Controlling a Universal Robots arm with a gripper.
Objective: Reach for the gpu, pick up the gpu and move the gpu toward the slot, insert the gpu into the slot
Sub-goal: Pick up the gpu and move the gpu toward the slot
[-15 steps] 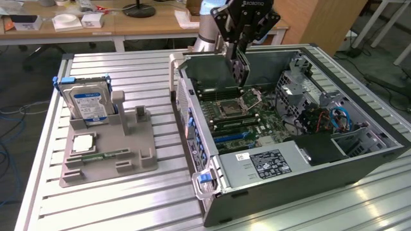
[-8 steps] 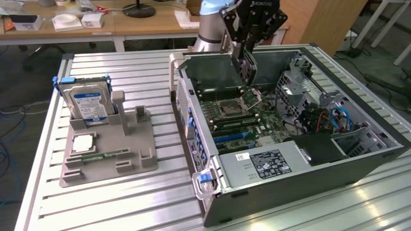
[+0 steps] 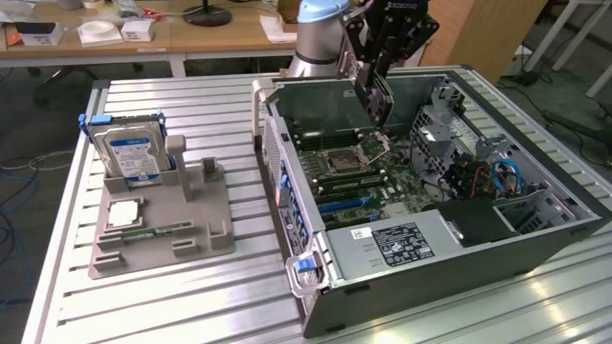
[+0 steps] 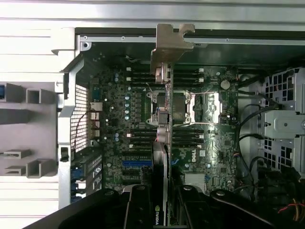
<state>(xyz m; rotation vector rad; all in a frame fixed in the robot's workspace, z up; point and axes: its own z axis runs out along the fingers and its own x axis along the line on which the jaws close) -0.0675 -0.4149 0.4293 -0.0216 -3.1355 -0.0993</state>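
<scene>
one gpu (image 3: pixel 376 107) hangs over the motherboard (image 3: pixel 359 175), hard drive (image 3: pixel 134 154) well aside.

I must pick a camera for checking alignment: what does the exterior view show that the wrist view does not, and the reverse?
Exterior view: the hard drive standing in the grey holder, and the gpu hanging upright over the open case. Wrist view: the gpu edge-on, its silver bracket at the far end. Both: the gripper shut on the gpu over the motherboard.
</scene>
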